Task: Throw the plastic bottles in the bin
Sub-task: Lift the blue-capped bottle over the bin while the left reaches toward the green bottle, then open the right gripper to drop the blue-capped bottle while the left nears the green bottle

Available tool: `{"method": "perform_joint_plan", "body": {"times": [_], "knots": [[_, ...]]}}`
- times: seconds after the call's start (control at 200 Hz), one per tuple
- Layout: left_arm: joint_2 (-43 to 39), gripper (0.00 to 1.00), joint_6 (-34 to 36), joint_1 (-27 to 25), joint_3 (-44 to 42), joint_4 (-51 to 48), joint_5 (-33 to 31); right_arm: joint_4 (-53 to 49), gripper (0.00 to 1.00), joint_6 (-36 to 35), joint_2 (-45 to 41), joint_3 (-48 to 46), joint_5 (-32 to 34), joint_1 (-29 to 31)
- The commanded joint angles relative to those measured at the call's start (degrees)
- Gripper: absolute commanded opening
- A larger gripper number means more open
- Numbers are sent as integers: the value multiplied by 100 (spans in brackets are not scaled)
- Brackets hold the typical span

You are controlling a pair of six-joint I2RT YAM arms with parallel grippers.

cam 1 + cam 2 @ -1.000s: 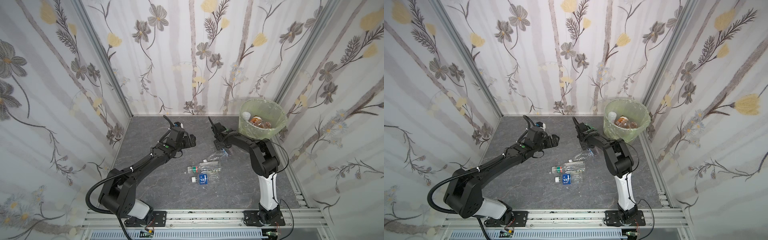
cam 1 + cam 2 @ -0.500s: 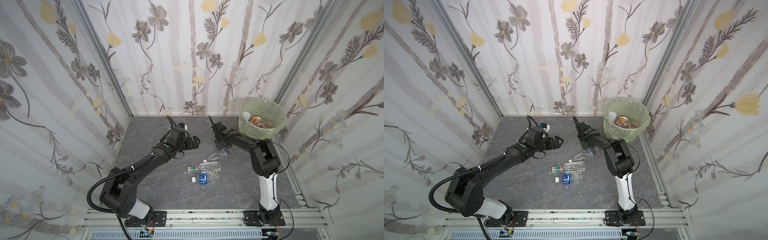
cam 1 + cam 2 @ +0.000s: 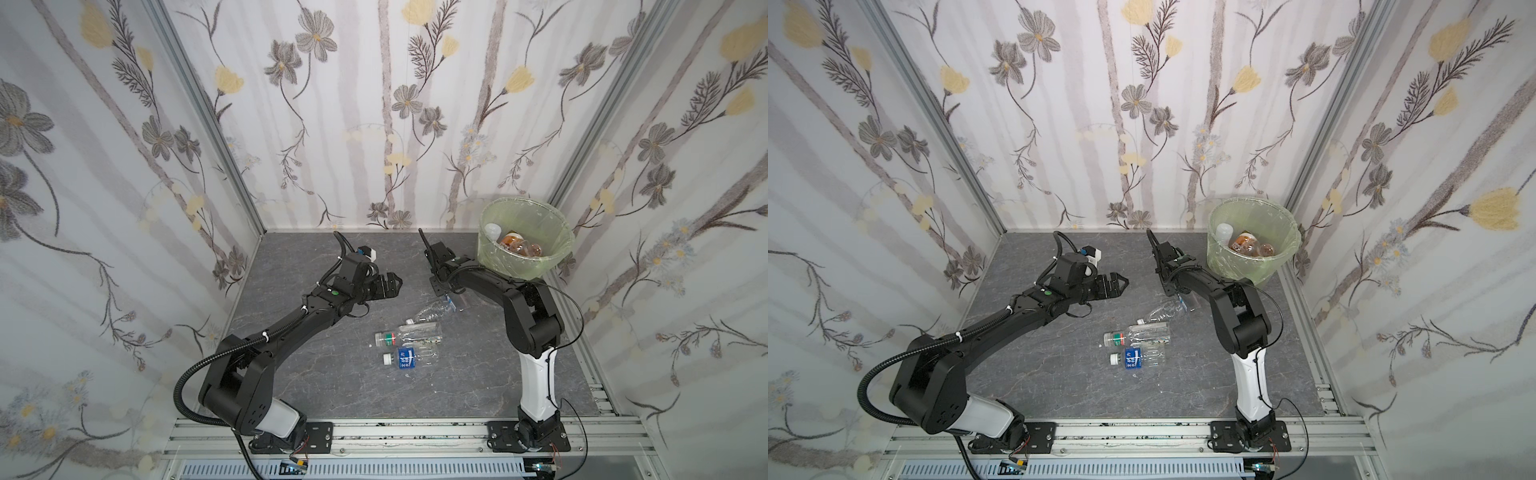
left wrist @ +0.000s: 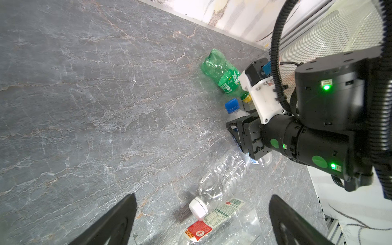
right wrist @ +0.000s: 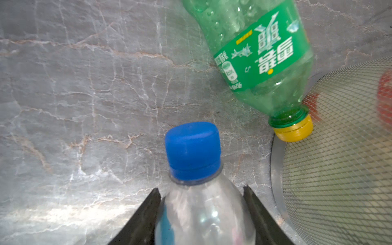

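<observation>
Front edge: a blue-label bottle [image 3: 407, 358] lay on its side on the counter [image 3: 332, 382], with a red-label bottle [image 3: 411, 333] just behind it.
Middle: a clear white-capped bottle [image 3: 428, 311] lay slanted, its cap beside the red-label bottle.
Left side: the left hand [image 3: 397, 286] hovered above the counter, jaws wide apart and empty.
Right side: the right hand [image 5: 200, 192] sat low, its fingers clamped on the shoulders of a blue-capped bottle [image 5: 193, 148].
Beyond: a green bottle [image 5: 258, 55] lay flat, its yellow cap at the bin's foot.
Far right corner: the bin [image 3: 519, 266] stood upright with several bottles inside.

Five plastic bottles [image 4: 222, 180] outside, several more inside, one bin [image 3: 490, 249], two arms [image 3: 299, 324]
</observation>
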Motion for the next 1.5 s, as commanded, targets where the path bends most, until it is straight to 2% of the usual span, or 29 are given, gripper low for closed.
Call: {"method": "perform_joint_plan", "body": {"times": [0.0, 0.315, 0.57, 0.959, 1.204, 1.364, 1.494], "knots": [[-42, 100, -23, -11, 1, 177, -36, 41, 52, -18, -146, 100, 87, 0], [-114, 100, -94, -48, 89, 220, 39, -211, 52, 5, -501, 520, -24, 1], [-213, 100, -140, -97, 316, 241, 74, -437, 52, 57, -1180, 935, -243, 4], [39, 100, 77, -474, 1464, 237, 25, -671, 51, 75, -2664, 1686, 48, -115], [393, 100, 242, -799, 2273, 230, 43, -584, 51, 22, -3572, 2144, 487, -506], [447, 100, 348, -931, 2431, 230, -24, -114, 50, -11, -4447, 2179, 743, -835], [385, 100, 419, -987, 2406, 230, -75, 1052, 52, -142, -5436, 1529, 946, -850]]}}
